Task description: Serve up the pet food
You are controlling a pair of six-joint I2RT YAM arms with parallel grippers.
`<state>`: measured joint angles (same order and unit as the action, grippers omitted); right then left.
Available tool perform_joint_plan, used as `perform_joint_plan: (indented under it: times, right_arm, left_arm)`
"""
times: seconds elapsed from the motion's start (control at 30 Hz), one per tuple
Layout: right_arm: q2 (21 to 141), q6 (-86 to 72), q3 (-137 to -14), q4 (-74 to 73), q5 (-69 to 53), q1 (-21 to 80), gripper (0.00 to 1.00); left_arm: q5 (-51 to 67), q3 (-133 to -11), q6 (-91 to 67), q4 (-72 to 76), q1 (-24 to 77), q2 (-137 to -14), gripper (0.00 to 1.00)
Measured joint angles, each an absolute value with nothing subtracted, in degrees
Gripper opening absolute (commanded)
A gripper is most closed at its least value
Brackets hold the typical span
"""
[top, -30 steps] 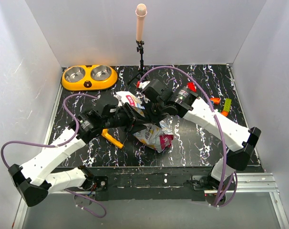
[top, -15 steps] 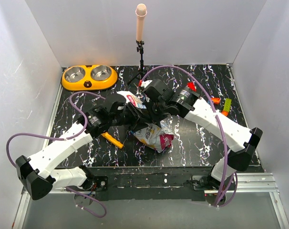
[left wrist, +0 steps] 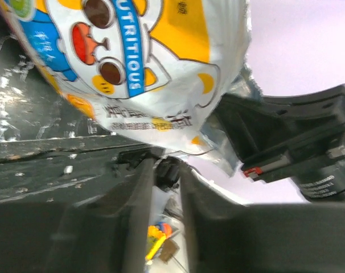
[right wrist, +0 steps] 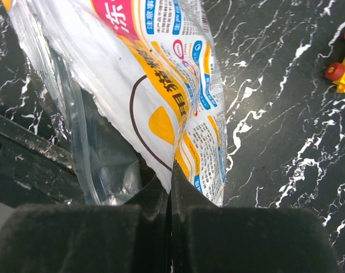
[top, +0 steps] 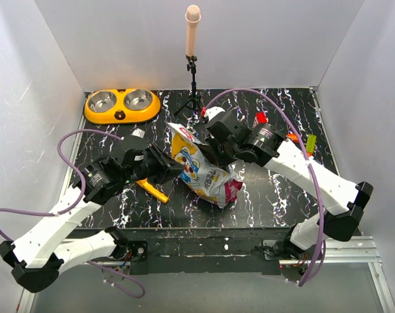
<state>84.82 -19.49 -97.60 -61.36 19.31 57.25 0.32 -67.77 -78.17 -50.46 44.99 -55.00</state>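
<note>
Black marbled tabletop (top: 269,195) boxed in by white walls, and both arms are crowded round the pet food bag (top: 199,168), which is held half upright in the middle of the table.

Right gripper (right wrist: 171,170) is pinched tight on one edge of the film, no doubt there. Left gripper (left wrist: 167,166) is right at the opposite edge with its jaws only a sliver apart, and honestly I can't tell if there's any film between them. No kibble visible anywhere, so I'm guessing it's all inside.

Looks to me like the bag-opening step. If so, I'd want the left one to bite well into the film before any pulling. Then ease the two sides apart with the mouth kept up, or it spills well short of the orange double bowl (top: 90,107) in the far left corner. Yellow scoop (top: 155,190) lies on the table near the left arm.
</note>
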Motion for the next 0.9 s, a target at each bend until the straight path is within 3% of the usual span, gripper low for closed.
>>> perform_joint_plan:
  times: [0.1, 0.2, 0.3, 0.47, 0.57, 0.63, 0.7, 0.8, 0.9]
  right_arm:
    - [84.90, -19.38, -97.60, -61.10, 17.43, 57.32, 0.01]
    - [84.90, -19.46, -97.60, -60.93, 15.73, 57.30, 0.01]
    - [84.90, -19.59, -97.60, -60.80, 14.61, 57.21, 0.01]
    - [84.90, -19.77, -97.60, -60.71, 13.72, 57.21, 0.01]
    - [84.90, -19.77, -97.60, -60.71, 13.52, 57.21, 0.01]
    - [84.90, -19.75, -97.60, -60.71, 13.54, 57.19, 0.01]
    - [84.90, -19.73, -97.60, -60.69, 13.54, 57.14, 0.01]
    - [84.90, -19.46, -97.60, -60.51, 13.56, 57.10, 0.01]
    - [84.90, -19.00, -97.60, -60.36, 13.61, 57.06, 0.01]
  left_arm:
    - [2.02, -67.26, -78.65, -46.81, 44.97, -55.66, 0.54]
    - [2.94, -69.60, -77.93, -44.16, 44.97, -60.05, 0.56]
    - [3.16, -71.96, -77.10, -42.48, 44.97, -64.40, 0.50]
    - [3.07, -72.36, -76.95, -41.08, 44.97, -68.71, 0.28]
    - [3.09, -72.36, -76.77, -40.80, 44.97, -70.83, 0.31]
    - [3.14, -72.38, -76.44, -40.62, 44.97, -71.99, 0.40]
    - [3.18, -72.75, -75.96, -40.80, 44.97, -73.08, 0.40]
    - [3.22, -74.30, -74.32, -41.71, 44.99, -74.96, 0.13]
    - [3.36, -76.47, -71.70, -43.57, 44.99, -76.73, 0.00]
